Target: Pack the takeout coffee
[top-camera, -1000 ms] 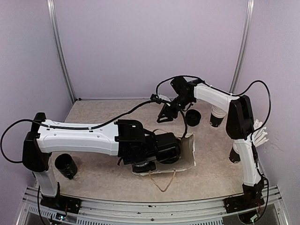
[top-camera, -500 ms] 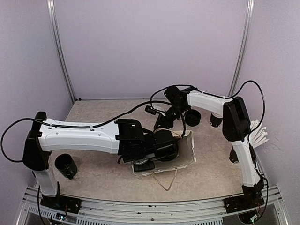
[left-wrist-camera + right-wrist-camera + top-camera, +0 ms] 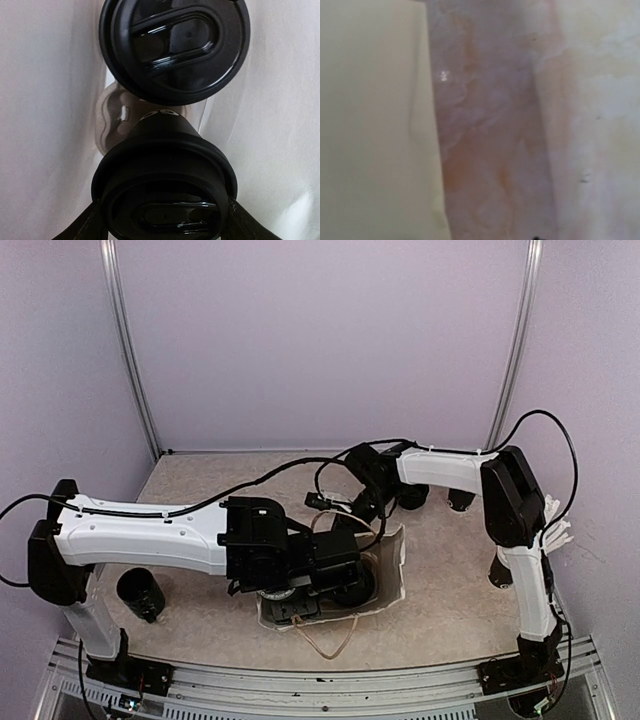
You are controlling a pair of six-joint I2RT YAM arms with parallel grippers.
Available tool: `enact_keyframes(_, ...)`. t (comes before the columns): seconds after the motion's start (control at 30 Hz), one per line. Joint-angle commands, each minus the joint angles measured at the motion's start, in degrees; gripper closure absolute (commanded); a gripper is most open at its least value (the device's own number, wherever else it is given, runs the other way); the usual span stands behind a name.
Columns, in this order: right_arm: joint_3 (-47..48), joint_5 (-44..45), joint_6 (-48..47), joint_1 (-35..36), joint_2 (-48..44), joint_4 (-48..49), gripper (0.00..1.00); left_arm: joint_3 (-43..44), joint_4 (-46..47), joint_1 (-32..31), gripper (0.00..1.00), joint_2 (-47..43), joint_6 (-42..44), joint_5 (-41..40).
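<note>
In the left wrist view a lidded black takeout coffee cup (image 3: 165,195) sits between my left gripper's (image 3: 165,222) fingers (image 3: 82,229), which are shut on it just under the lid. A second lidded black cup (image 3: 175,45) stands just ahead of it. Both are inside the white paper bag (image 3: 45,100). From above, my left gripper (image 3: 338,575) is down in the bag (image 3: 390,565) at the table's middle. My right gripper (image 3: 348,504) is at the bag's far rim; its fingers do not show. The right wrist view is a blur of bag wall (image 3: 370,125) and table.
An open black cup (image 3: 140,593) stands near the left arm's base. Another black cup (image 3: 412,497) and a cup stack (image 3: 461,502) are behind the right arm. A cup (image 3: 498,570) with white sticks (image 3: 555,530) is at the right edge. The bag's string handle (image 3: 330,635) lies towards the front.
My left arm has drawn back left and nearer with the cup, and the bag has shifted with it. My right arm has swung down and left to the bag's far rim.
</note>
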Motion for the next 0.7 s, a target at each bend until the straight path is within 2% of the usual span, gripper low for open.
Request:
enact_keyframes(0.0,-2.73,-0.28,0.57,0.37,-2.48,0.64,0.56,-1.35,-1.07,-0.06,0.31,-1.81,-2.53,5.1)
enact_keyframes(0.27,-5.82,-2.58,-0.33,1.16,-4.37,-0.29,0.56,-1.36,-1.03,0.77,0.31,-1.15,-2.36,6.21)
enact_keyframes(0.47,-6.7,-3.86,-2.34,1.72,-3.95,-2.99,0.56,-0.29,-1.57,0.6,0.31,-1.39,-2.93,10.32)
enact_keyframes(0.67,-5.36,-3.11,-1.49,0.89,-2.93,-1.79,0.55,1.75,-2.54,1.59,0.31,-1.02,-2.07,7.56)
